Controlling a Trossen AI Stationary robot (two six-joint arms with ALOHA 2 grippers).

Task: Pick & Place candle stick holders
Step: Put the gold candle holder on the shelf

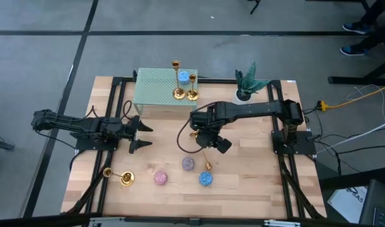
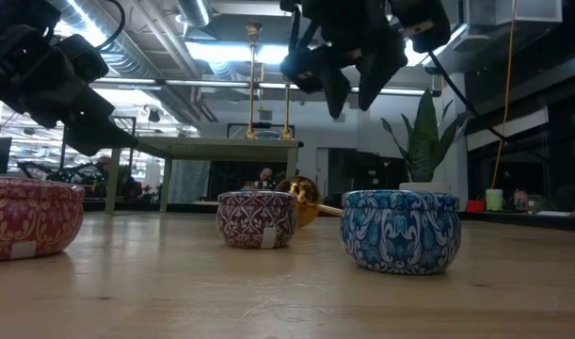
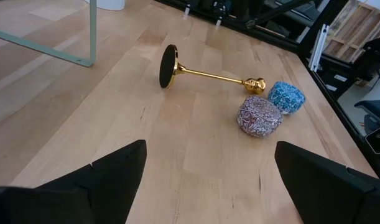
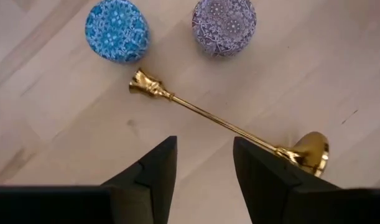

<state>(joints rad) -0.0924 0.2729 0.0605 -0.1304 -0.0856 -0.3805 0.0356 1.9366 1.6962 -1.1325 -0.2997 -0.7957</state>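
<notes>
Nearest the front edge of the wooden surface [image 1: 255,189], one candle stick holder [image 1: 118,176] is standing upright at the left, and a pink candle [image 1: 160,178], a purple-grey candle [image 1: 188,164] and a blue candle [image 1: 206,179] are sitting in a loose row. Just behind the candles, a second holder [image 4: 230,126] is lying flat. The right tool [image 4: 204,167] is hanging above its stem, partly open and gripping nothing. The left tool [image 1: 139,135] is waiting at the left, wide open and empty. Farthest away, two upright holders [image 1: 184,94] are standing on a green stand [image 1: 155,91], beside a potted plant [image 1: 247,83].
</notes>
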